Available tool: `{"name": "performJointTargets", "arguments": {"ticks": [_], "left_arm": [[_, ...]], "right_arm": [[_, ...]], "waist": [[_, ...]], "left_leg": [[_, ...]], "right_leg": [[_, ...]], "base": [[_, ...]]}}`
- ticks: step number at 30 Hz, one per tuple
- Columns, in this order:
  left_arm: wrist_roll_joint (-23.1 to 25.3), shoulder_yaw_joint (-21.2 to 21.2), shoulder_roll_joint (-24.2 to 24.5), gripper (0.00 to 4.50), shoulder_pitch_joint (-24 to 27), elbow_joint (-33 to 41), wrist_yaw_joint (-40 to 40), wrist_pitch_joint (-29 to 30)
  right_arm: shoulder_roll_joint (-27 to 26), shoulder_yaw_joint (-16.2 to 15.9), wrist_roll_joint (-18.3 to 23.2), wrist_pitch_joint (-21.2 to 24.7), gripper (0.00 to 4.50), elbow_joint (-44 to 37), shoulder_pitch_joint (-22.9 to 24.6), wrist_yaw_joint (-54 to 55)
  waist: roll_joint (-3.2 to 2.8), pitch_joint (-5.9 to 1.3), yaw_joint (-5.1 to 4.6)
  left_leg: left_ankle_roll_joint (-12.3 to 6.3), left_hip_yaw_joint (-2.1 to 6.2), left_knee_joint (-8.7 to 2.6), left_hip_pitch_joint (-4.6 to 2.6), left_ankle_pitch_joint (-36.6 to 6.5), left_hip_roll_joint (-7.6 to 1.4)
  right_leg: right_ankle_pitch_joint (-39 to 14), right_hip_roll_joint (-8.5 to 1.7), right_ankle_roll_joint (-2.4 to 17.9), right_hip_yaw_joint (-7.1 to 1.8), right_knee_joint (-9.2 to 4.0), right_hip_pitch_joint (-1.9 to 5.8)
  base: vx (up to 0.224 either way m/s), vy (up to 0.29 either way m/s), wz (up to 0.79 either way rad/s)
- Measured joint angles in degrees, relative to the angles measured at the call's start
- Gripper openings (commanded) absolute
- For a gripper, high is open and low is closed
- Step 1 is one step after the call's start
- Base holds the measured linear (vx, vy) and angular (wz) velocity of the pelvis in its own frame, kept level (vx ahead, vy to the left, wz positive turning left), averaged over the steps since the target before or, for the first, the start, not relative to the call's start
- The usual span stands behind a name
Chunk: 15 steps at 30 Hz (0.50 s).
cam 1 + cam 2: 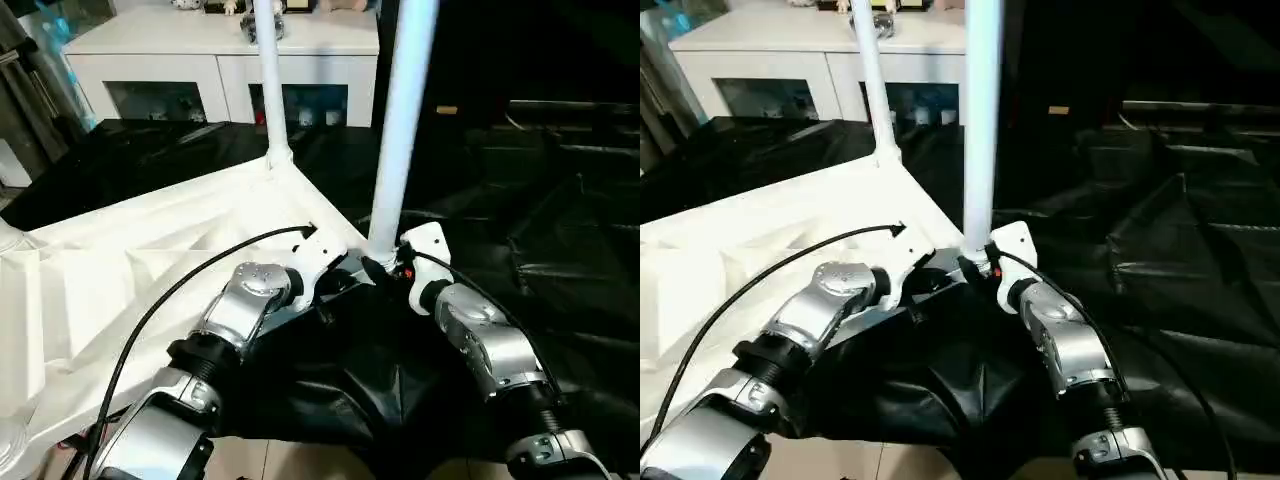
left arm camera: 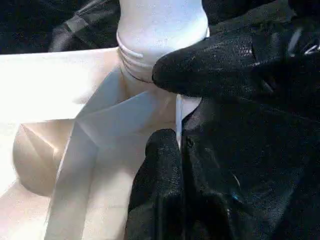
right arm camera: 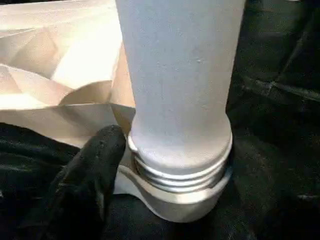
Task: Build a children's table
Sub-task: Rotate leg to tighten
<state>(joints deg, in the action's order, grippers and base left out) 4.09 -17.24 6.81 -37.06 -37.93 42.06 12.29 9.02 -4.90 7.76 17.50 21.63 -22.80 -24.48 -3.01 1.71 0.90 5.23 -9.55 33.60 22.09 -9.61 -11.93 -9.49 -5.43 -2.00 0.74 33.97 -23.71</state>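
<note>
The children's table lies upside down: its white tabletop (image 1: 150, 250) shows its ribbed underside. One white leg (image 1: 268, 80) stands upright in the far corner socket. A second leg (image 1: 400, 130) stands in the near corner socket, its threaded base (image 3: 180, 170) sitting just above the socket's rim. My left gripper (image 2: 177, 135) is shut on the tabletop's thin rim beside that socket. My right gripper (image 1: 385, 268) is down at the base of the near leg, right against it.
A white cabinet (image 1: 220, 60) with glass doors stands behind the tabletop. Crumpled black sheeting (image 1: 540, 220) covers the work surface around and to the right. A black cable (image 1: 180, 285) runs along my left forearm.
</note>
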Motion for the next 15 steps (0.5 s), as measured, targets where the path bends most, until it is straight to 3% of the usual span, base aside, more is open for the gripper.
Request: {"name": "performJointTargets", "arguments": {"ticks": [8,15], "left_arm": [[-2.18,-0.67,4.09,0.0,2.59,3.91,9.21,-2.46],[-4.04,-2.02,8.67,0.0,4.35,6.92,19.2,-3.89]], "right_arm": [[9.61,-2.81,1.93,0.5,4.46,-5.76,2.48,-16.17],[16.58,-5.88,3.13,-0.21,4.46,-8.2,2.74,-29.25]], "waist": [[-0.38,-0.02,1.07],[-0.57,0.07,1.62]], "left_leg": [[0.0,0.0,-0.31,0.03,0.0,-0.1],[0.0,-0.07,-0.3,0.05,0.0,-0.18]], "right_leg": [[0.09,-0.01,0.15,0.03,0.02,-0.14],[0.0,0.0,0.17,0.05,-0.02,-0.14]], "base": [[0.0,0.0,0.0],[0.0,0.0,0.0]]}}
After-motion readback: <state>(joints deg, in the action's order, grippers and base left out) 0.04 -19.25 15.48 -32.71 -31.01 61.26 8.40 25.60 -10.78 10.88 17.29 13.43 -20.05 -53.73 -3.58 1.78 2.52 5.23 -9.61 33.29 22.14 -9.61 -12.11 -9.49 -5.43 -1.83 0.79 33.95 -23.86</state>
